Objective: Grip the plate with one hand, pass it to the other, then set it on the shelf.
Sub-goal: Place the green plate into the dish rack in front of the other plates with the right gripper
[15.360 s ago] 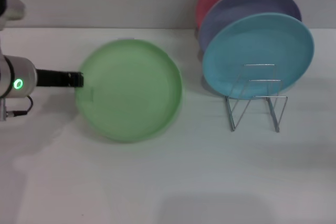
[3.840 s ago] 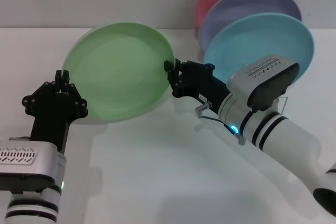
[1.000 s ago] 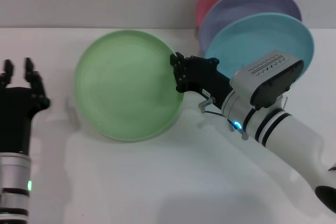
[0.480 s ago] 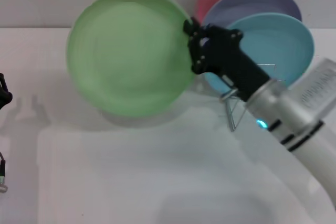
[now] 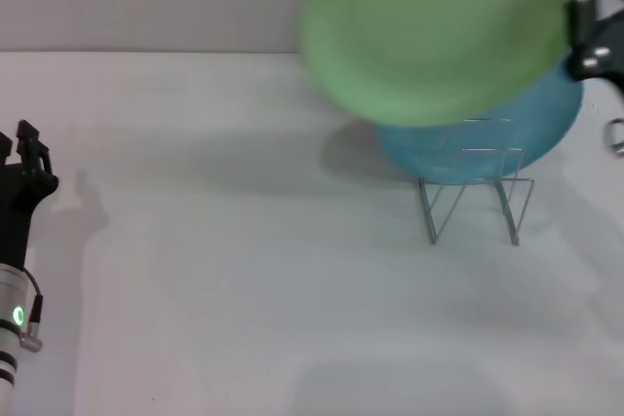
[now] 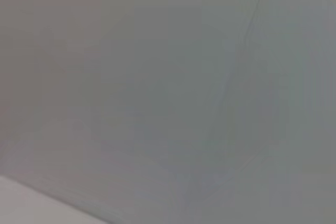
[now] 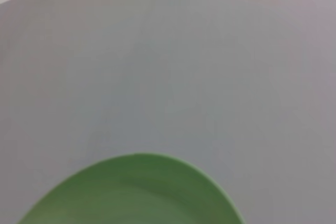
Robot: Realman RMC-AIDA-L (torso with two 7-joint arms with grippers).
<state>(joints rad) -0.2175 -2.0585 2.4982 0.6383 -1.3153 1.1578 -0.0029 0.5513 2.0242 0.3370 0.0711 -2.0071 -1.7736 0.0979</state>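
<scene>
The light green plate [image 5: 439,31] hangs in the air at the back right, above the wire shelf [image 5: 473,187]. It hides most of the plates standing in the shelf. My right gripper [image 5: 593,21], on the arm with the blue light, is shut on the plate's right rim at the right edge of the head view. The plate's rim also shows in the right wrist view [image 7: 131,192]. My left gripper [image 5: 16,141], on the arm with the green light ring, is open and empty at the far left, low over the table.
A sky-blue plate [image 5: 487,148] stands in the shelf just below and behind the green plate. The shelf's front loops [image 5: 483,138] stand bare. A grey wall runs along the back of the white table [image 5: 244,270].
My right gripper has carried the green plate up and to the right, from the table's middle to above the shelf. My left gripper has let go and drawn back to the left edge.
</scene>
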